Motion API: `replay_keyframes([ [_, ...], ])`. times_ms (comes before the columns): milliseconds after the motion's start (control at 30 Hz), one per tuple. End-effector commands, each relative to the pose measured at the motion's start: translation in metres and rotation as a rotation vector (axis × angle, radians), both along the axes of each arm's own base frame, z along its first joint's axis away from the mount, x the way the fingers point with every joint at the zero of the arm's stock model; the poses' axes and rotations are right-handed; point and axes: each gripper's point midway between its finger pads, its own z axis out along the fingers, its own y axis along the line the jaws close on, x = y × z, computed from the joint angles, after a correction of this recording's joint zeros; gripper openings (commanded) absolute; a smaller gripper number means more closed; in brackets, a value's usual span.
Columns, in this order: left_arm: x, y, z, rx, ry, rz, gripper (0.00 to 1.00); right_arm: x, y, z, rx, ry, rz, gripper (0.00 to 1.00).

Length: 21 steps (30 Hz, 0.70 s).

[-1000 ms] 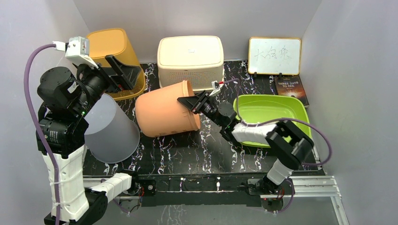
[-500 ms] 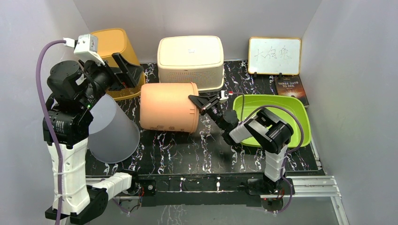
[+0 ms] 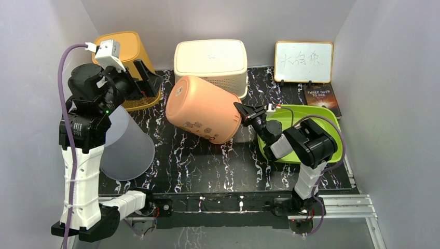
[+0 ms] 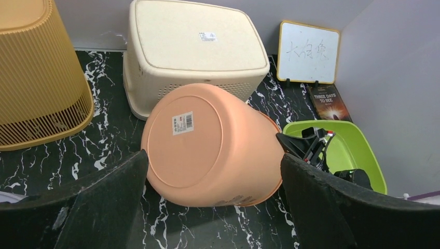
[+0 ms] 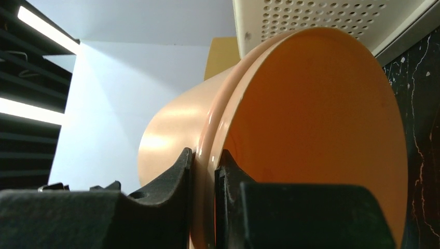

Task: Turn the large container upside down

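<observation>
While right gripper (image 3: 240, 108) clamps its rim, the best hold, left gripper (image 3: 147, 78) agape, orange container (image 3: 202, 109) seems light, stiff, slick.

Yellow basket (image 3: 127, 49), cream crate (image 3: 210, 59), whiteboard (image 3: 303, 61), book (image 3: 321, 98), green tray (image 3: 290, 116), grey bin (image 3: 127, 145)

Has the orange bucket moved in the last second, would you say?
Yes: the orange bucket shifted right toward the green tray, its base tipping upward.
</observation>
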Motion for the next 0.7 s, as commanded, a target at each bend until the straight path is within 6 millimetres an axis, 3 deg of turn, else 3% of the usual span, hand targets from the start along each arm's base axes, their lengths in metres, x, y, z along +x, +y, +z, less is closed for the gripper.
replay_keyframes([
  [0,-0.001,-0.002,0.003,-0.003,-0.032,-0.011,0.98,-0.031,0.006,-0.03,-0.289,-0.134,0.072,0.03],
  [200,0.002,-0.005,-0.005,-0.016,-0.026,-0.021,0.98,-0.027,-0.018,-0.038,-0.506,-0.081,-0.035,0.05],
  [300,0.004,-0.008,-0.012,-0.031,-0.014,-0.028,0.98,-0.025,-0.028,-0.052,-0.608,-0.016,-0.056,0.07],
  [433,0.004,-0.01,-0.013,-0.042,-0.015,-0.037,0.98,-0.028,-0.021,-0.051,-0.557,-0.05,0.0,0.0],
  [500,0.004,-0.009,-0.012,-0.038,-0.019,-0.031,0.98,-0.033,-0.006,-0.042,-0.479,-0.104,0.069,0.0],
  [667,0.003,-0.004,-0.003,-0.017,-0.029,-0.016,0.98,-0.053,0.012,0.008,-0.166,-0.284,0.15,0.0],
])
